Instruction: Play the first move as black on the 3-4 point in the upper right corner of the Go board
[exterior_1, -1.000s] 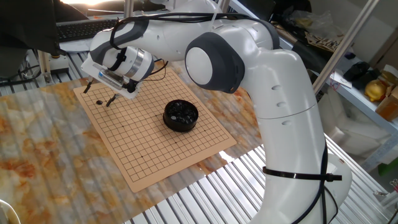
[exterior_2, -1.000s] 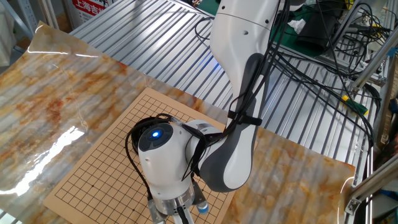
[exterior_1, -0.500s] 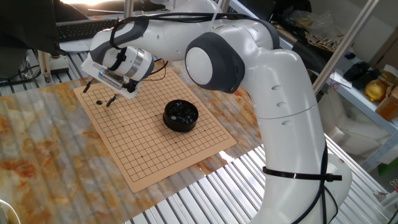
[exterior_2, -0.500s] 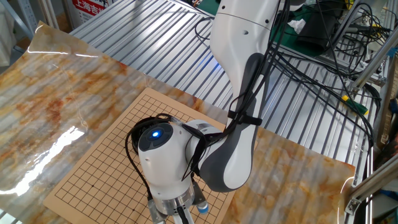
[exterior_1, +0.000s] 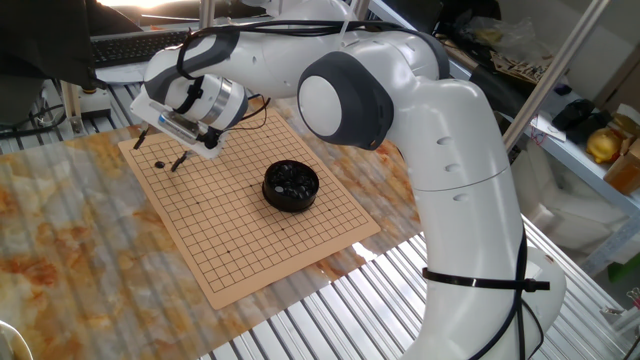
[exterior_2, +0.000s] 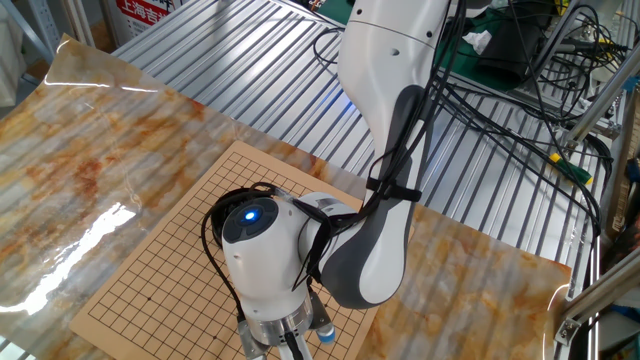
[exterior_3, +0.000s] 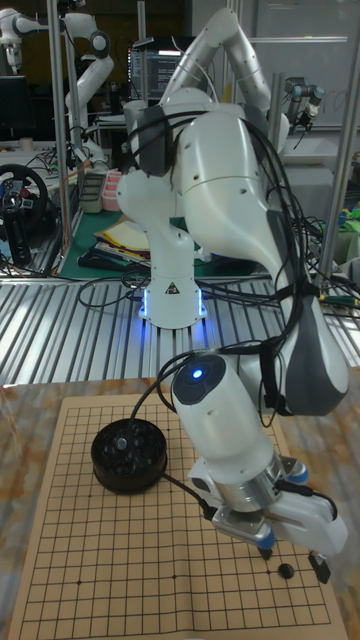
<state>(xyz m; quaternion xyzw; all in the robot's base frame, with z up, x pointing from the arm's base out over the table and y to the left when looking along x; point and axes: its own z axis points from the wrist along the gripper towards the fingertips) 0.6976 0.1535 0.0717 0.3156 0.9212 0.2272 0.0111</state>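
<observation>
A small black stone (exterior_1: 160, 163) lies on the wooden Go board (exterior_1: 250, 245) near its far left corner, a few lines in from both edges. My gripper (exterior_1: 158, 156) hovers just over it, open, one fingertip on each side of the stone. In the tall fixed view the same stone (exterior_3: 286, 571) sits on the board (exterior_3: 100, 560) at the lower right, between the spread fingertips of the gripper (exterior_3: 294, 560). Exactly which crossing it covers I cannot tell. In the other fixed view both stone and fingertips are out of the picture, below its lower edge.
A round black bowl (exterior_1: 291, 186) of black stones stands on the board's middle, also seen as the bowl (exterior_3: 128, 455) at the board's left. The board (exterior_2: 150, 270) lies on a marbled mat (exterior_1: 70, 230), with ribbed metal table around it.
</observation>
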